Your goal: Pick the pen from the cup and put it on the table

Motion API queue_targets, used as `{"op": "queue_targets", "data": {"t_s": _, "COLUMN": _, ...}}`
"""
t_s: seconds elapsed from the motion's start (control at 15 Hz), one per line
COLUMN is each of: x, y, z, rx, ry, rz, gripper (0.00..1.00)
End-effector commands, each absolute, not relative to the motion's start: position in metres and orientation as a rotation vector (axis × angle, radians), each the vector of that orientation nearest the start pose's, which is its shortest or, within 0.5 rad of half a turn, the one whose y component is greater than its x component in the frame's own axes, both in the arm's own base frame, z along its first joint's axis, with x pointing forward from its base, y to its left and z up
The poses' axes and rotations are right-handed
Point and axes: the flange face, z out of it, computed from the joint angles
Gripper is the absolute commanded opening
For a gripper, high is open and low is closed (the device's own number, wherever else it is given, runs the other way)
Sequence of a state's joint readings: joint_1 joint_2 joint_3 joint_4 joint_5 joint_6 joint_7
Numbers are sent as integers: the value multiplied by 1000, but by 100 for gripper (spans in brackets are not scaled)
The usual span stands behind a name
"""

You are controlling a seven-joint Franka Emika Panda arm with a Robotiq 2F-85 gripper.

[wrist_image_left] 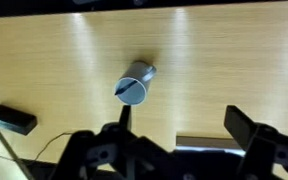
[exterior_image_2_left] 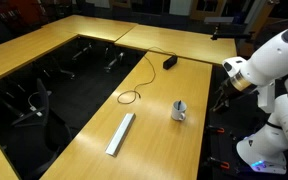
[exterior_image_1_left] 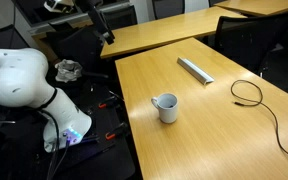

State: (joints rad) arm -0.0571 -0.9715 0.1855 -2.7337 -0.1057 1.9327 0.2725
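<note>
Gripper hangs open, jaws wide apart and holding nothing, well above the table. We see the cup upright on the table, ahead of the jaws in the wrist view, not between them. Inside it the pen leans across the dark mouth. We judge this the approach step, nothing grasped yet. Next move calls for centring over the cup, dropping down, and pinching the pen's top without knocking the cup.
</note>
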Motion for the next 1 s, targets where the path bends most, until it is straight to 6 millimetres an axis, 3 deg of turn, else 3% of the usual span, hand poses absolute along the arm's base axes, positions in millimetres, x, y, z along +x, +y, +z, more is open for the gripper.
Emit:
{"op": "queue_targets", "data": {"t_s": 0.0, "x": 283, "y": 31, "z": 495, "rx": -3336, "ry": 304, "rz": -333, "gripper": 100}}
{"op": "queue_targets", "data": {"t_s": 0.2, "x": 283, "y": 31, "z": 495, "rx": -3336, "ry": 304, "rz": -333, "gripper": 100}}
{"op": "queue_targets", "data": {"t_s": 0.47, "x": 305, "y": 20, "z": 482, "rx": -3370, "ry": -107, "rz": -175, "gripper": 100}}
{"op": "queue_targets", "data": {"t_s": 0.93, "x": 362, "y": -28, "z": 436, "rx": -3354, "ry": -663, "rz": 152, "gripper": 100}}
